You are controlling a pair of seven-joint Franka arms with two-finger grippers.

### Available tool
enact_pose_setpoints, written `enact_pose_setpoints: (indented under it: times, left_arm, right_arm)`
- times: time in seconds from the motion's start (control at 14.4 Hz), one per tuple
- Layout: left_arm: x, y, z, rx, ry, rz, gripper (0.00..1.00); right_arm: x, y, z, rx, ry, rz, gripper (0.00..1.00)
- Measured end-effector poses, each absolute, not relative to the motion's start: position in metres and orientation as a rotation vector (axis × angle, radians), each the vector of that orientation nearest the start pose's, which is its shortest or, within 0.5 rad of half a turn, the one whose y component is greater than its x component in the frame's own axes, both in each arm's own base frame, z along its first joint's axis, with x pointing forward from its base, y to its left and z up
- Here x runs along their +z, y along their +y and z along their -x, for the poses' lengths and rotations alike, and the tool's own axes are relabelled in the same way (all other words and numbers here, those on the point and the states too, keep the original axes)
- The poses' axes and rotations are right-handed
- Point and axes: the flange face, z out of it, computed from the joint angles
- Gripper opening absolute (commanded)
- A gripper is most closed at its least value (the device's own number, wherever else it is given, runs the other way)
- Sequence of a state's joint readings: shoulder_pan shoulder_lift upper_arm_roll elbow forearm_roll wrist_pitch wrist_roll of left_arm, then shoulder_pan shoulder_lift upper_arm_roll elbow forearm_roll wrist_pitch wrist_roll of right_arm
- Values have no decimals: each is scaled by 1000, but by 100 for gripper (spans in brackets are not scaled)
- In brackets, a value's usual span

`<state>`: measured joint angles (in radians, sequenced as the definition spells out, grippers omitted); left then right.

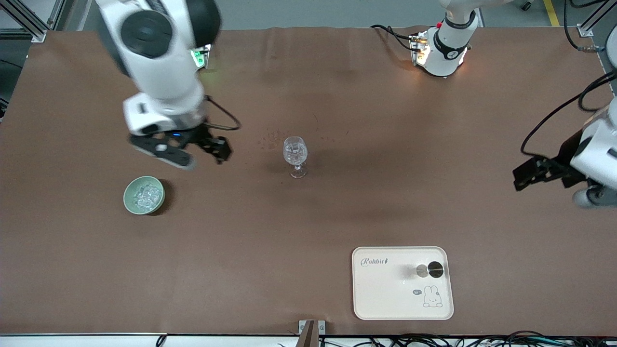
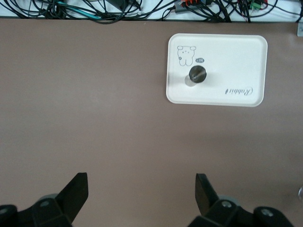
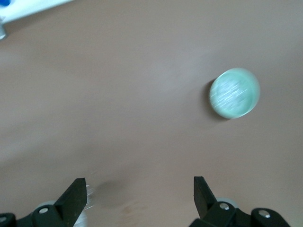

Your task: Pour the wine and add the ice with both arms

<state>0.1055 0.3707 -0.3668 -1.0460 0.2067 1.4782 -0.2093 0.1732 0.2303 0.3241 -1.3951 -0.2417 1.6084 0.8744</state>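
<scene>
Nearest the front camera, a cream rounded-rectangle tray (image 1: 381,294) with a rabbit drawing lies flat on the brown matte counter (image 1: 270,241), toward the left arm's end. On it stands a small metallic cylinder (image 1: 423,271) with a dark round top, possibly a bottle seen from above, though the view is too steep to be sure.

Farther from the camera, toward the right arm's end, sits a round pale green bowl (image 1: 144,195) with a smooth glazed rim; the ice (image 1: 147,194), small glassy cubes, is heaped inside it. Near the middle of the counter a clear stemmed wine glass (image 1: 295,155) stands upright, well apart from the bowl, with something glinting in its cup.

The right gripper (image 1: 202,153) hangs over bare counter between bowl and glass, its black fingers spread wide and holding nothing. The left gripper (image 1: 528,176) hovers over bare counter at the left arm's end, its fingers (image 2: 75,191) likewise wide apart and empty.
</scene>
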Motion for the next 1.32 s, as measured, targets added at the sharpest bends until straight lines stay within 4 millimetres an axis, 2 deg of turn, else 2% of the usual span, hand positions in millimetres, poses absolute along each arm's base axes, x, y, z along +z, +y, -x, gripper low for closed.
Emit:
enact_pose_setpoints:
  times: [0.21,0.35,0.49,0.63,0.76,0.97,1.32]
  left_arm:
    - [669,-93,-613,-121,14,3054,100]
    - [672,-90,-591,-77,-14,3076,100]
    - [672,-76,-566,-56,-26,3091,100]
    - [670,-68,-539,-43,-32,3090,100]
    - [667,-69,-516,-38,-25,3091,100]
    - [668,-78,-495,-50,7,3090,100]
    - [669,-84,-493,-54,12,3128,100]
  right_arm:
    - [623,167,-578,-196,513,3267,100]
    - [644,113,-575,-160,438,3258,100]
    - [662,59,-567,-116,363,3245,100]
    - [676,21,-556,-95,305,3244,100]
    - [683,1,-550,-90,272,3215,100]
    - [679,-14,-549,-75,240,3189,100]
    - [673,-14,-553,-84,231,3185,100]
